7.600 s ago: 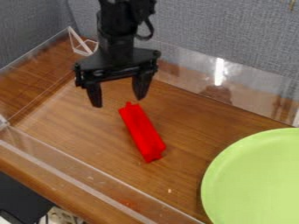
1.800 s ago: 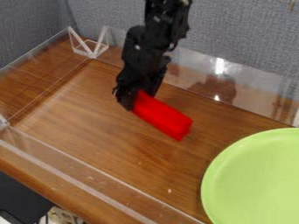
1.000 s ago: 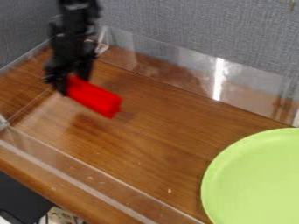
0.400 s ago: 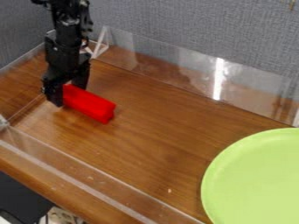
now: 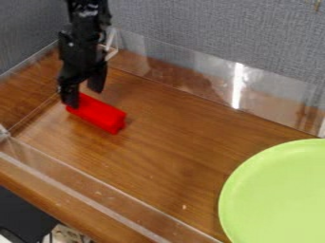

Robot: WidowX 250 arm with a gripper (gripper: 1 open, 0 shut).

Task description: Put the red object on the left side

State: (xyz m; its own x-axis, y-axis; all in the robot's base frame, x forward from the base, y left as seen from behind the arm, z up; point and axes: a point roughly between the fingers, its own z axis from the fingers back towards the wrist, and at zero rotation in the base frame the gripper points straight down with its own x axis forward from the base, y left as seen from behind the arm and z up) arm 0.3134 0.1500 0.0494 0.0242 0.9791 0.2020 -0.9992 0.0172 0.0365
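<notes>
The red object (image 5: 101,115), a small bright red bar, lies flat on the left side (image 5: 45,128) of the brown wooden tabletop, its long axis running from upper left to lower right. My black gripper (image 5: 80,92) points down just over the bar's upper left end. Its fingers stand apart and the bar rests on the wood, not lifted. Whether a fingertip still touches the bar I cannot tell.
A large round lime-green plate (image 5: 282,195) fills the lower right corner. Clear acrylic walls (image 5: 89,197) bound the tabletop at the front, left and back. A small white wire frame (image 5: 114,40) stands at the back wall behind the arm.
The bar was carried from the middle of the table to the left and set down. The fingers have since spread and the gripper has shifted slightly right, while the bar stays put.
</notes>
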